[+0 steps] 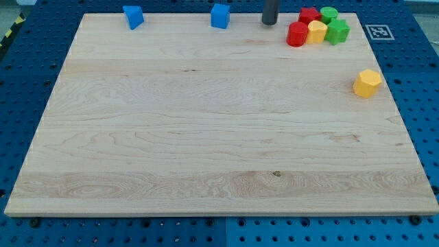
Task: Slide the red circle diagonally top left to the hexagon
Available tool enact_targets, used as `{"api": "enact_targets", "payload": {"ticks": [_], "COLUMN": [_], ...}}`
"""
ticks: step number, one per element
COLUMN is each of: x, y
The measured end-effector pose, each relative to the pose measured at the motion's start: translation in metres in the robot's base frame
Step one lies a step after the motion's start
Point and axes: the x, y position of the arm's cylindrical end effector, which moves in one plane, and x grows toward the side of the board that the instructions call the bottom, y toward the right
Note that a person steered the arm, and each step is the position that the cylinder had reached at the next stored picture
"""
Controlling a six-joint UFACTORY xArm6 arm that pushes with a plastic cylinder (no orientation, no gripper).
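My tip (269, 23), a bare rod with no jaws, sits left of red circle (297, 34); light, slippery, push its upper left.

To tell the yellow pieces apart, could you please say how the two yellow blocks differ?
The yellow hexagon stands alone near the view's right edge; the other yellow block is packed among red and green blocks at the view's top. The hexagon shows flat facets; the clustered one's shape is unclear. Both are yellow and on the wooden board.

No legible text, labels, brands or numbers. 1 sign only: a black-and-white square fiducial marker (378, 31) on the blue pegboard (418, 68), just beyond the wooden board's (206, 137) top-right corner.
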Motion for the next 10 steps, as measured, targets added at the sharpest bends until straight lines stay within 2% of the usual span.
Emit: {"api": "enact_targets", "payload": {"ticks": [2,4,5,7,10], "x": [0.018,0.07,0.072,0.072,0.072], "y": [0.028,0.038,0.041,0.081,0.083]}}
